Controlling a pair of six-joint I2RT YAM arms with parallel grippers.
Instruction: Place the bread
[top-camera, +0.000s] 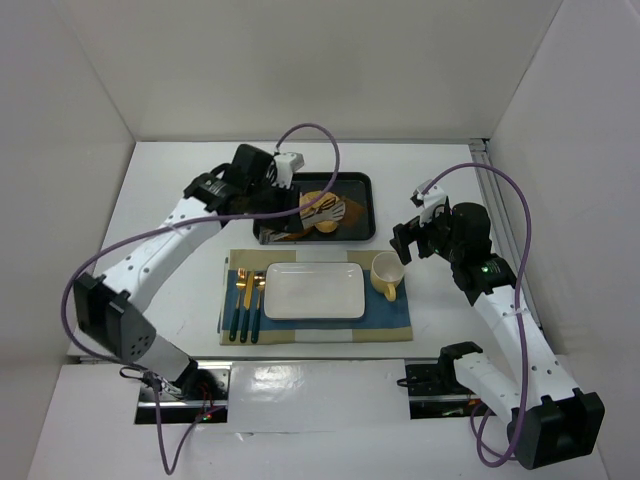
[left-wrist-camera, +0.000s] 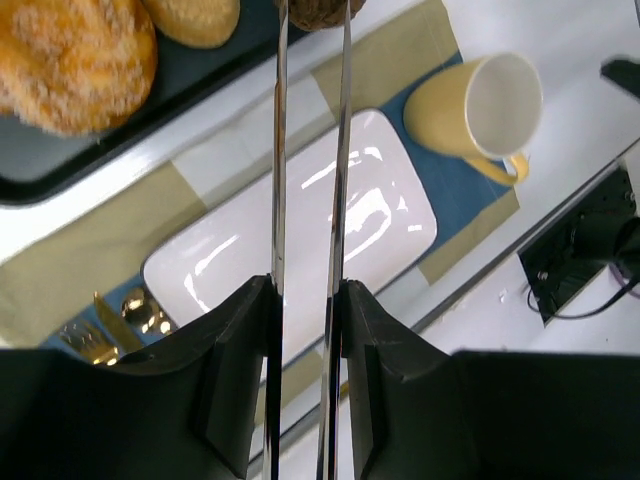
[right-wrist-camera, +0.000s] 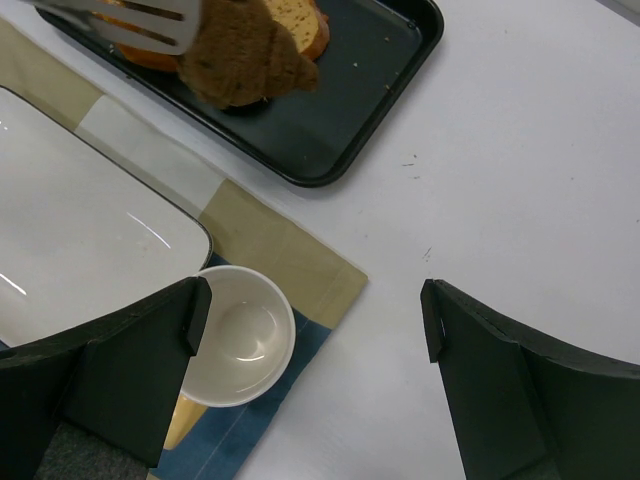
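Right wrist — tongs (right-wrist-camera: 110, 22) pinch bread (right-wrist-camera: 245, 55), over tray (right-wrist-camera: 350, 110)

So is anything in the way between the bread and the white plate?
Nothing visible is. The bread is held in the tongs over the black tray, and the white plate next to it is bare. Only the tray's low rim lies between them; the yellow cup stands off to one side.

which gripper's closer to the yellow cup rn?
Right. The right gripper hovers open just beside the cup, on its far-right side. The left gripper is back by the tray, shut on tongs, farther off.
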